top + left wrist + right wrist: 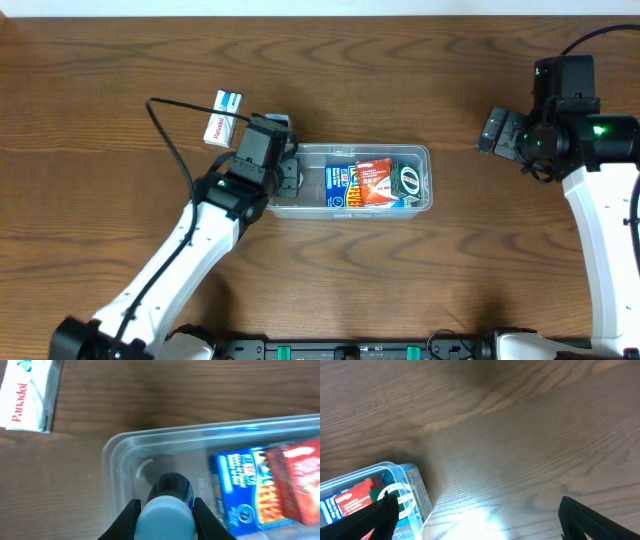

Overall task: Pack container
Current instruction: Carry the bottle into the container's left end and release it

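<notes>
Left pincer (pixel 165 513): clamped on 1 bottle (pixel 168 502), above vacant left end of container (pixel 118 446), for packing. Right pincer (pixel 477 512): spread wide, empty.

The Panadol box (pixel 224 117) lay on the table (pixel 400 60) at ten o'clock from the container (pixel 340 148). Small boxes (pixel 375 182) filled its three-o'clock half, with a bottle (pixel 167 505) at its nine-o'clock end.

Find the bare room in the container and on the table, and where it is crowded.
Free: the container's left end, between its wall and the blue box, where the left gripper holds a bottle; open table toward the right gripper. Crowded: its right half, packed with boxes.
</notes>
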Robot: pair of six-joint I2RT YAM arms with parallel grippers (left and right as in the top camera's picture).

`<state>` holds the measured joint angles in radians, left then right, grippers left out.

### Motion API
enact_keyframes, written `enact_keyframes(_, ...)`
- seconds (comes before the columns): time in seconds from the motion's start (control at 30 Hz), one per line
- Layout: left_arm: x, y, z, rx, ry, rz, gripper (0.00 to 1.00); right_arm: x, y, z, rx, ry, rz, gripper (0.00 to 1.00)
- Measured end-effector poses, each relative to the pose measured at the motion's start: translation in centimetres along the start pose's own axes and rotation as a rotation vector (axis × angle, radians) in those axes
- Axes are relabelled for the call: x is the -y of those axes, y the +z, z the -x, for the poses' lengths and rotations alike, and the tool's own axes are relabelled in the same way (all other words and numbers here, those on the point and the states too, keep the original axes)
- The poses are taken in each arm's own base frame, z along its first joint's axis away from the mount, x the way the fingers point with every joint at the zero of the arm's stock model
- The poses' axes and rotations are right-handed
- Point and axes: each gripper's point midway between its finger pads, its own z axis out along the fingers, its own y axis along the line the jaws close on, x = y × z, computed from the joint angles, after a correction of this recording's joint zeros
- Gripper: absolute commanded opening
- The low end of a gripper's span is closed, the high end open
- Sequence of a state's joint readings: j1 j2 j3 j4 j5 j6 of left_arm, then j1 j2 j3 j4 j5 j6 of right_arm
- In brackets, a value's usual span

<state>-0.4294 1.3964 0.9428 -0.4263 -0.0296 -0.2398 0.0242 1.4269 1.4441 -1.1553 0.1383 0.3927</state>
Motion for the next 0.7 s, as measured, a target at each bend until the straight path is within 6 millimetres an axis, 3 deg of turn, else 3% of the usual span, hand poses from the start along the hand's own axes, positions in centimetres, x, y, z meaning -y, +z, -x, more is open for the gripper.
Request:
enact_keyframes(0.2, -1.4, 1.1, 0.2, 0.011, 0.002, 0.088, 0.09, 0.0, 0.0, 0.0, 0.000, 0.000, 0.000, 0.99)
enact_keyframes(0.57, -2.1, 2.6, 0.3, 0.014, 0.008, 0.145, 0.09, 0.0, 0.0, 0.0, 0.000, 0.000, 0.000, 0.99)
enact_keyframes(0.7, -2.3, 3.3, 0.0, 0.000, 0.011, 0.159, 0.17, 0.0, 0.0, 0.0, 0.000, 0.000, 0.000, 0.99)
